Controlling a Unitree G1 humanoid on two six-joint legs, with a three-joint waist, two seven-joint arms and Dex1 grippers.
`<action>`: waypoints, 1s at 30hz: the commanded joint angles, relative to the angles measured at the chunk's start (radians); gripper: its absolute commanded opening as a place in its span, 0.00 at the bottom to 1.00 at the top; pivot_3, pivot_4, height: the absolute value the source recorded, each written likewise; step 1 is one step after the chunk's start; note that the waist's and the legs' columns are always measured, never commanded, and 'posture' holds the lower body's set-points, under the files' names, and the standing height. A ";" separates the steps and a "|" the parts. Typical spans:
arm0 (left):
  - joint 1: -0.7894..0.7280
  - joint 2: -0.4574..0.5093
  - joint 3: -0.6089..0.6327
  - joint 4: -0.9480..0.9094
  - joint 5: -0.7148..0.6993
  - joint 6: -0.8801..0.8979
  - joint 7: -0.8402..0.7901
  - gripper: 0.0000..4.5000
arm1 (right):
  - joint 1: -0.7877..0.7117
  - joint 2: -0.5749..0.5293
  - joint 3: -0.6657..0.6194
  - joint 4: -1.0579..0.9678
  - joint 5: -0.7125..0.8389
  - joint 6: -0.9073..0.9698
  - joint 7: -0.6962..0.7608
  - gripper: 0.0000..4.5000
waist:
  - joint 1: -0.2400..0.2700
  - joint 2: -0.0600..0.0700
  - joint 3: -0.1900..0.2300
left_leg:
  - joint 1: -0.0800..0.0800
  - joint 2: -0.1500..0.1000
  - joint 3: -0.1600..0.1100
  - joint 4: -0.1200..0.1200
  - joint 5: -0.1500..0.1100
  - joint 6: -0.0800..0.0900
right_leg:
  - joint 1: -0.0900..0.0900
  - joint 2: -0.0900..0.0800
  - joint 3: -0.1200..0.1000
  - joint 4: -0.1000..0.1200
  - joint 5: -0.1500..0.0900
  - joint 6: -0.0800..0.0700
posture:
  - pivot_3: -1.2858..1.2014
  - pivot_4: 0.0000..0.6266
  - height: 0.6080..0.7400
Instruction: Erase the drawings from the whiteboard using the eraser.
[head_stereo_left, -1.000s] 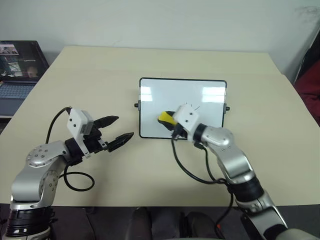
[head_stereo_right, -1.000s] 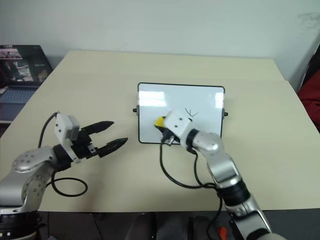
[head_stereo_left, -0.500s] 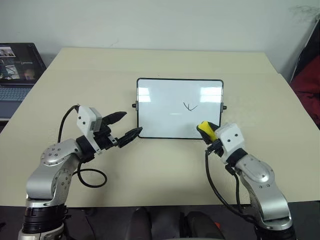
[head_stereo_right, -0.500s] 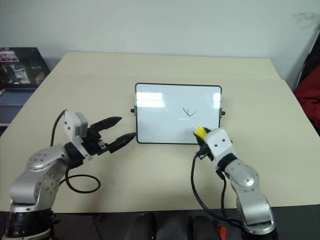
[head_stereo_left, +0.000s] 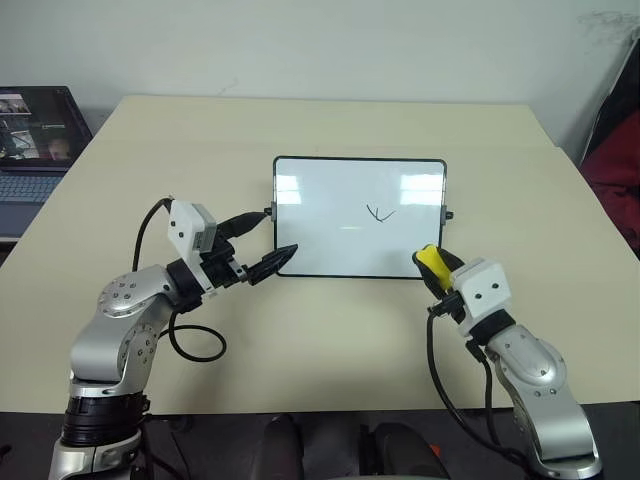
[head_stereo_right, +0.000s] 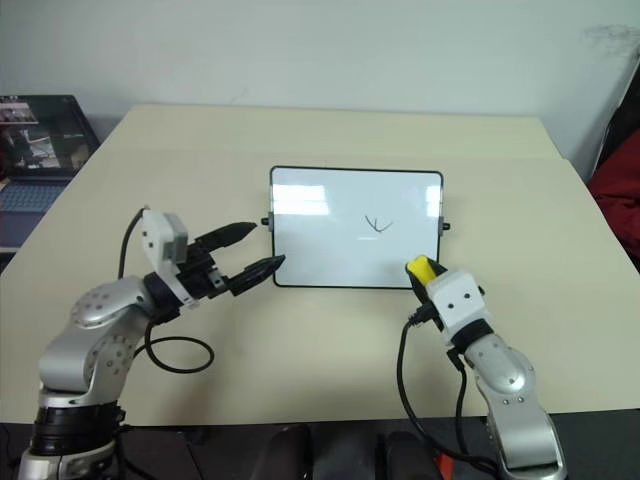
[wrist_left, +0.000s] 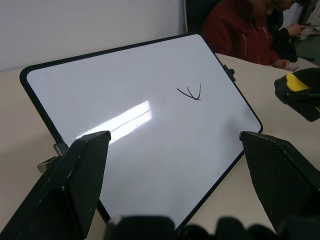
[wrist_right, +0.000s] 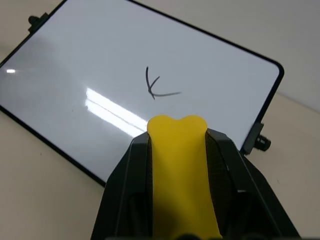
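While spread wide, the jaws of the left gripper (head_stereo_left: 268, 243) are held at the left edge of the whiteboard (head_stereo_left: 330, 230). Ahead of those jaws, a black V-shaped drawing (head_stereo_left: 379, 213) is seen on the board. Clamped between the closed jaws of the right gripper (head_stereo_left: 437, 270), the yellow eraser (head_stereo_left: 429, 262) is held beside the board's near right corner.

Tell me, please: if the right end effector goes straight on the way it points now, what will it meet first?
Probably the whiteboard: the right end effector, shut on the eraser, aims over its near edge toward the drawing. Height above the surface is unclear.
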 joint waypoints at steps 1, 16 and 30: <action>-0.001 0.011 -0.031 -0.014 0.019 -0.014 -0.014 1.00 | -0.072 -0.010 0.014 -0.015 0.015 0.012 0.015 0.25 | 0.001 0.000 0.000 | 0.000 0.000 0.000 0.000 0.000 0.000 | 0.000 0.000 0.000 0.000 0.000 0.000 | 0.52 0.24 1.00; -0.138 0.055 -0.083 0.110 0.041 -0.043 -0.152 1.00 | -0.475 -0.054 0.064 0.445 -0.031 -0.048 0.046 0.25 | -0.001 0.000 0.000 | 0.000 0.000 0.001 0.001 0.000 0.000 | 0.000 0.001 0.000 0.001 0.002 -0.004 | 0.52 0.24 1.00; -0.103 0.058 -0.086 0.081 0.039 -0.039 -0.166 1.00 | -0.565 0.012 0.115 0.802 -0.057 -0.255 0.003 0.25 | 0.001 0.001 0.000 | 0.000 0.001 0.001 0.001 0.000 0.000 | 0.000 0.001 0.001 0.000 0.002 -0.004 | 0.52 0.24 1.00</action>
